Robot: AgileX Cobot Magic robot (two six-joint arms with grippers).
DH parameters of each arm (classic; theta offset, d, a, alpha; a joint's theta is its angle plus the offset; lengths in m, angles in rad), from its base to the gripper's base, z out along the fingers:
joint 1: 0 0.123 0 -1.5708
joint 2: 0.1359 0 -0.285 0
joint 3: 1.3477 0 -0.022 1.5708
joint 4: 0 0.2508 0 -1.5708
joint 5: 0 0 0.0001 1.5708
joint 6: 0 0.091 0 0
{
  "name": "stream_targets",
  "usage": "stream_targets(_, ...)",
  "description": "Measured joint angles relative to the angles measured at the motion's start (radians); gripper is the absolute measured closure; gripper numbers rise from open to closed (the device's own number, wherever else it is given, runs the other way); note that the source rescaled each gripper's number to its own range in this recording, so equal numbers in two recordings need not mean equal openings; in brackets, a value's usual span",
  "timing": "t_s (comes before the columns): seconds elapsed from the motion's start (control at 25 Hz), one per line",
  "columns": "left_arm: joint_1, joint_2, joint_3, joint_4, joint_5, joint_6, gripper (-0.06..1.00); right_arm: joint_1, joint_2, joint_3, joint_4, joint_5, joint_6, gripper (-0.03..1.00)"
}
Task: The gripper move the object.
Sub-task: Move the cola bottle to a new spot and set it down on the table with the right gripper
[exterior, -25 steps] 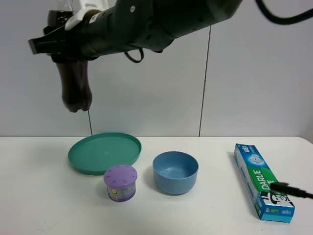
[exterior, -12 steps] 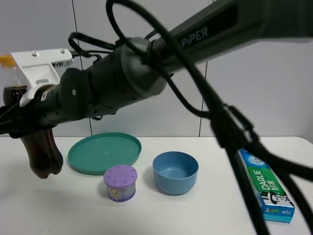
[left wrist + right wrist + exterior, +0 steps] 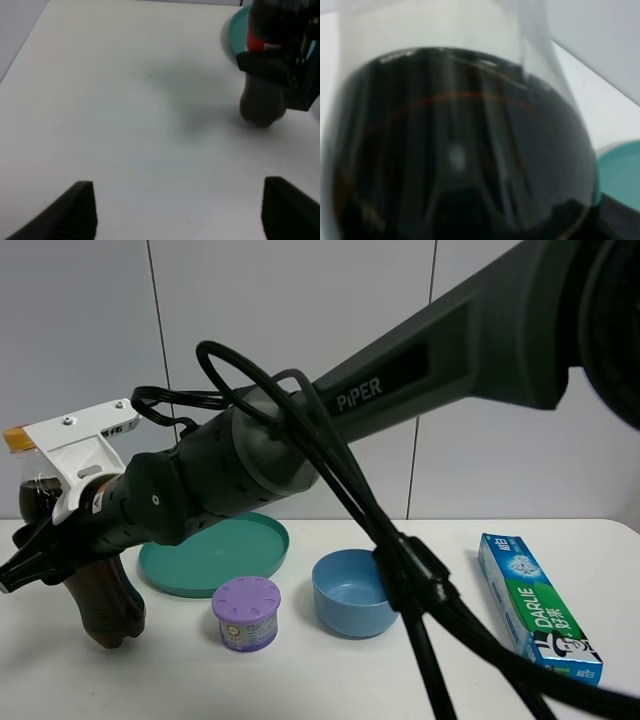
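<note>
The object, a clear bottle (image 3: 98,602) of dark cola with a yellow-orange cap, is held tilted at the far left of the white table. Its base is at or just above the surface. My right gripper (image 3: 62,548), black with a white bracket, has reached across from the right and is shut on the bottle's middle. In the right wrist view the bottle (image 3: 460,150) fills the frame. The left wrist view shows the bottle (image 3: 262,100) with its red label, held in the dark fingers. My left gripper (image 3: 182,215) is open and empty, some way from the bottle over bare table.
A teal plate (image 3: 215,550) lies just right of the bottle. A purple-lidded round jar (image 3: 246,613) and a blue bowl (image 3: 358,590) stand in the middle. A toothpaste box (image 3: 538,610) lies at the right. The right arm's black cables (image 3: 400,570) hang across the middle.
My right gripper has carried the bottle from high in the air down and leftward to table level at the far left. The other things have not moved.
</note>
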Motion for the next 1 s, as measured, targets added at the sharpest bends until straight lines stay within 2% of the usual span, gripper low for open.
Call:
stream_targets(0.2, 0.000, 0.000, 0.000, 0.000, 0.000, 0.002, -0.06, 0.000, 0.002, 0.000, -0.042, -0.023, 0.127, 0.97)
stream_targets(0.36, 0.000, 0.000, 0.000, 0.000, 0.000, 0.003, -0.06, 0.000, 0.006, 0.000, -0.061, -0.111, 0.277, 0.97)
stream_targets(0.44, 0.000, 0.000, 0.000, 0.000, 0.000, 0.003, -0.06, 0.000, 0.014, 0.000, -0.087, -0.145, 0.307, 0.97)
stream_targets(0.72, 0.000, 0.000, 0.000, 0.000, 0.000, 0.003, -0.06, 0.000, 0.041, 0.000, -0.108, -0.171, 0.308, 0.97)
stream_targets(1.0, 0.000, 0.000, 0.000, 0.000, 0.000, 0.003, -0.06, -0.008, 0.041, 0.000, -0.108, -0.137, 0.202, 0.97)
